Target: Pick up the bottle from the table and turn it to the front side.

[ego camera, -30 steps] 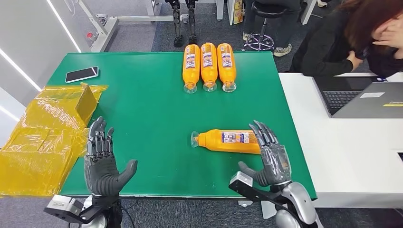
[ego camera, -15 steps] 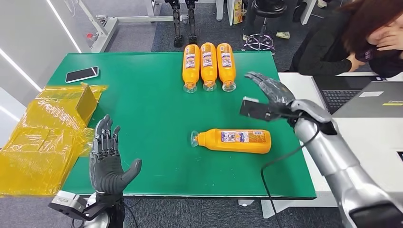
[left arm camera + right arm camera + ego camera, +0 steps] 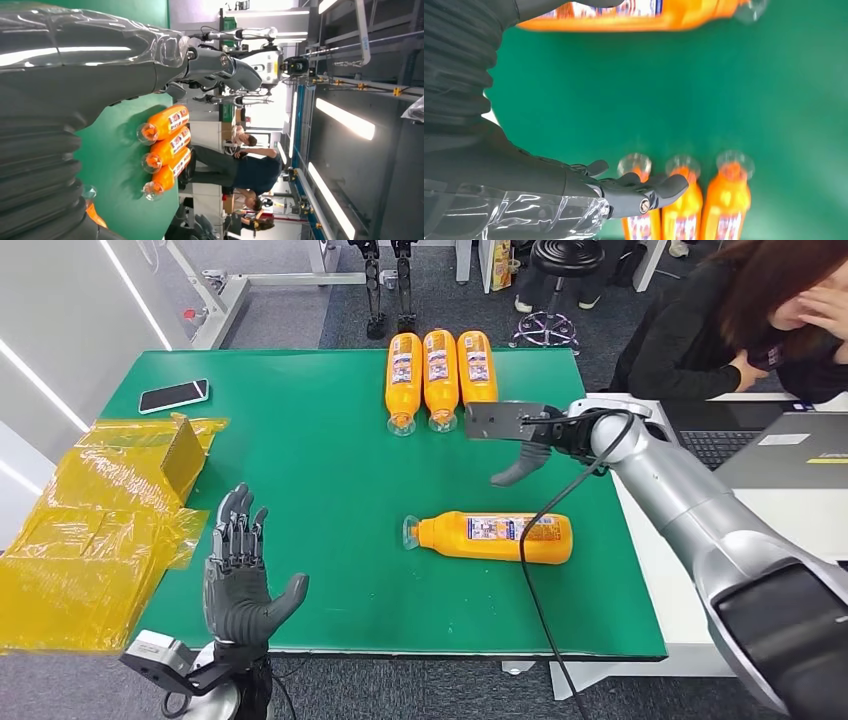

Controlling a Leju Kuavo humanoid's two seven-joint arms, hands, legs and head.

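At the far left of the head view, crumpled sheets of yellow plastic wrapping (image 3: 95, 530) spill over the left edge of the green-topped table (image 3: 320, 470), with a small yellow box (image 3: 182, 455) standing among them. Beyond these, near the table's far left corner, a black smartphone (image 3: 172, 395) lies flat on the green surface.

The left hand (image 3: 238, 585) is raised over the near left part of the table, palm upright, its dark fingers (image 3: 240, 530) straight and apart and the thumb held out to the side — it holds nothing and touches nothing.

Near the middle of the table lies the orange plastic bottle with a printed label (image 3: 495, 537), on its side, its clear cap end pointing left and its base pointing right. It rests flat on the green surface, apart from both hands.

At the far edge three more orange bottles (image 3: 439, 365) lie side by side, touching or nearly so, clear caps toward the robot.

The right hand (image 3: 530, 440) hangs above the table between that row and the lone bottle, reached there by the silver right arm (image 3: 680, 500) from the right. In the right wrist view its fingers (image 3: 649, 190) are stretched out loosely with gaps between them — nothing is in its grasp.

On the right stands a white desk (image 3: 740, 560) with an open grey laptop (image 3: 760, 445), and a person in dark clothes (image 3: 700, 340) sits behind it.
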